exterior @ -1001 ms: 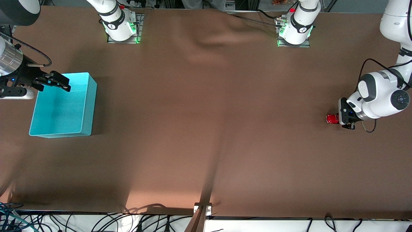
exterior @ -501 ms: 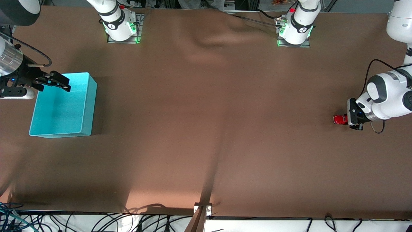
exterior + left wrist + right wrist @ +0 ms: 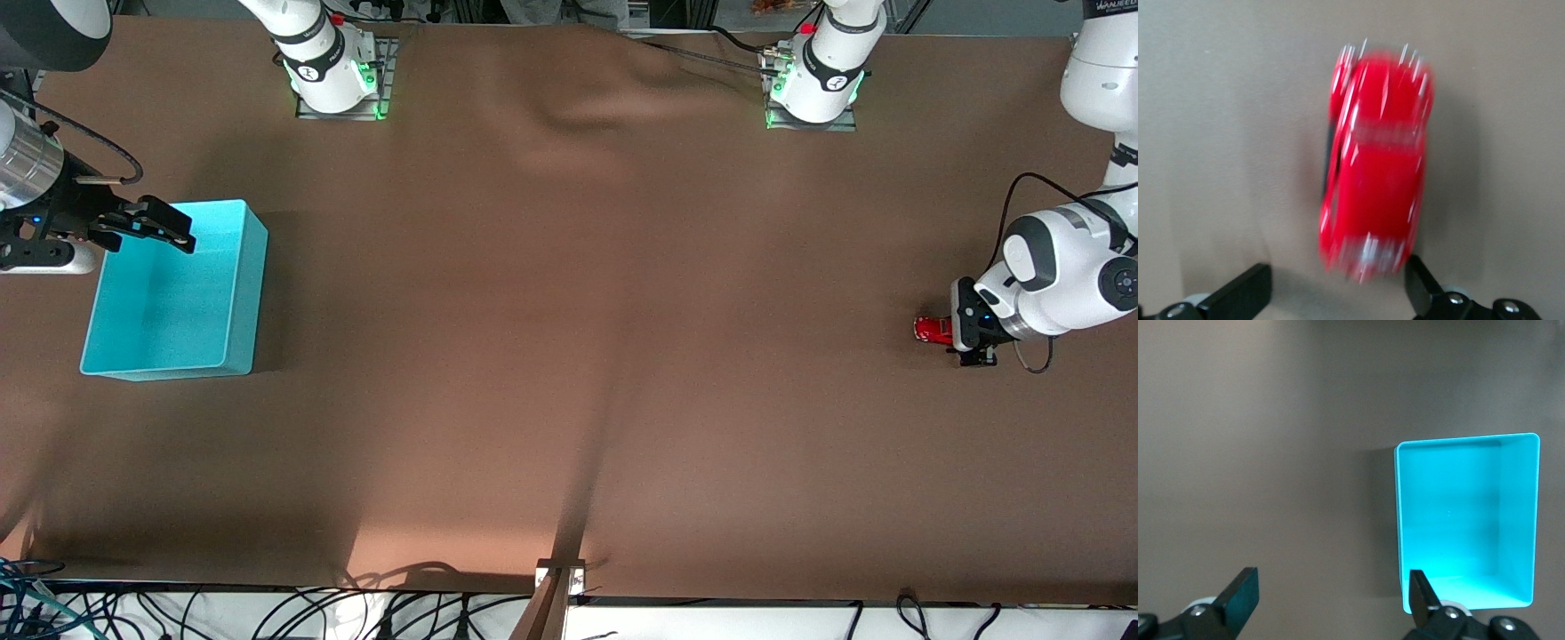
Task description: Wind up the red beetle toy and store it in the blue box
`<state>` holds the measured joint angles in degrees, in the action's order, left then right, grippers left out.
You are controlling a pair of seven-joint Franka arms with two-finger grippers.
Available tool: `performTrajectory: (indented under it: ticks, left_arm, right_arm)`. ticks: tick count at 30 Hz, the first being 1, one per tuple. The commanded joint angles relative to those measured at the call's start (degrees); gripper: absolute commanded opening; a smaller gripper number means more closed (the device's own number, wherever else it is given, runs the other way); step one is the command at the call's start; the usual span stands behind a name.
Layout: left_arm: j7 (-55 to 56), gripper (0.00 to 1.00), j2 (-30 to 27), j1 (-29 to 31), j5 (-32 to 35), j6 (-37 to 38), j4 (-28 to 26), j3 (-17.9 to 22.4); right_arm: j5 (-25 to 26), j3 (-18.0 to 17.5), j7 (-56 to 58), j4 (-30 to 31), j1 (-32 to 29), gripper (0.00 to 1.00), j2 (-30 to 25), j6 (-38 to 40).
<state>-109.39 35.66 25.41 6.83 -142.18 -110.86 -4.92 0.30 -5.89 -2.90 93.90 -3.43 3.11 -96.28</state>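
Left wrist view: red beetle toy (image 3: 1375, 160) motion-blurred, windows and wheels indistinct. Left gripper (image 3: 1338, 293) fingers cut off by frame edge, only tips visible. Front view: the left gripper's body hides the toy's end toward the left arm's end of the table.

My arms are glossy white shells with dark grey joint caps, and my two bases (image 3: 336, 67) glow green where they are bolted to metal plates along the table's top edge. A black cable loops from my left wrist, and my left gripper (image 3: 965, 331) is a black block with a small blue light. My right gripper (image 3: 151, 227) is black too, behind a silver metal cuff with its own black cable.
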Motion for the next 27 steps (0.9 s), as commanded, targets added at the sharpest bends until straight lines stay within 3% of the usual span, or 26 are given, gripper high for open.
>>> performTrajectory:
  ticks: [1, 27]
  left_arm:
    - [-0.5, 1.0, 0.9, 0.0, 0.3, 1.0, 2.3, -0.2]
    - [4.6, 1.0, -1.7, 1.1, 0.2, 3.7, 3.5, 0.2]
  right_arm:
    - [-0.1, 0.1, 0.2, -0.7, 0.0, 1.0, 0.0, 0.7]
    - [-0.1, 0.1, 0.2, -0.7, 0.0, 1.0, 0.0, 0.7]
